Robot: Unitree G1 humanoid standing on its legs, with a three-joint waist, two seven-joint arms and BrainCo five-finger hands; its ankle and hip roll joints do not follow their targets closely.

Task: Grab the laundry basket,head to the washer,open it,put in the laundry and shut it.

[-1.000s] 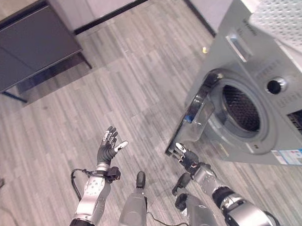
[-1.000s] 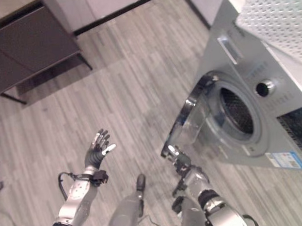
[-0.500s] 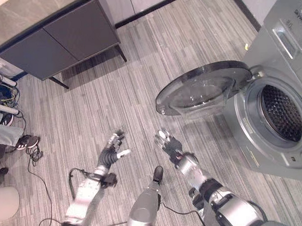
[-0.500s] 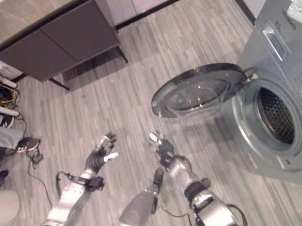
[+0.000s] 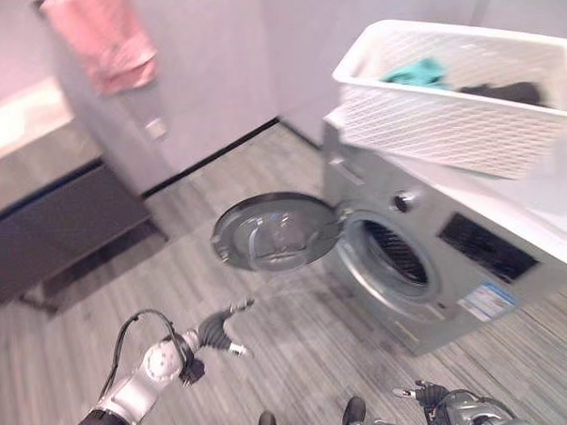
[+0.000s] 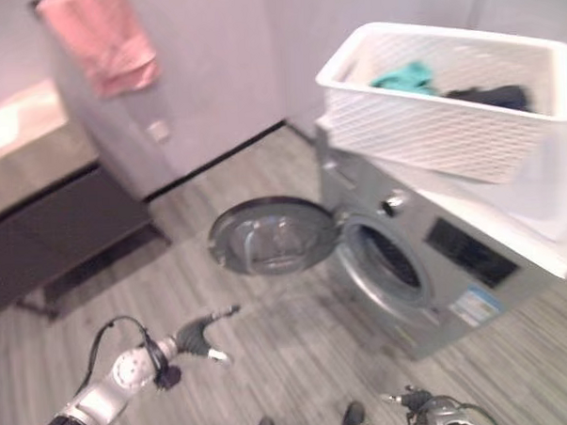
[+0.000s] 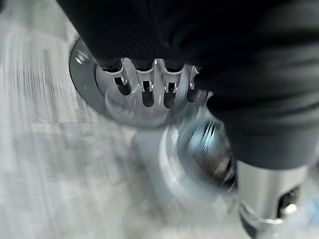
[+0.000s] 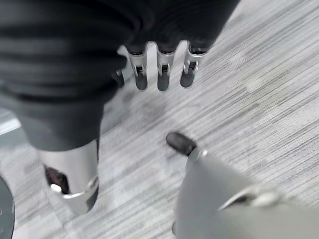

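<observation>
- A pink cloth (image 5: 102,42) hangs on the grey wall at far left, above a pale countertop (image 5: 21,120) on a dark low cabinet (image 5: 59,236).
- The left hand (image 5: 220,330) is held out over the grey wood-plank floor (image 5: 173,274), fingers straight and loosely spread, holding nothing; it points toward the washer door without touching it.
- The round, chrome-rimmed glass door (image 5: 277,232) of the silver-grey front-loading washing machine (image 5: 436,262) stands swung wide open to the left of the drum opening (image 5: 391,255) — the dark perforated drum shows inside.
- The white perforated plastic laundry basket (image 5: 453,97) sits on top of the washer, well apart from both hands. In it lie a teal garment (image 5: 416,72) and a dark garment (image 5: 504,91).
- The right hand (image 5: 425,394) shows low at the bottom right edge, near the floor in front of the washer; its own wrist view shows the fingers (image 8: 160,69) extended and empty over the planks.
</observation>
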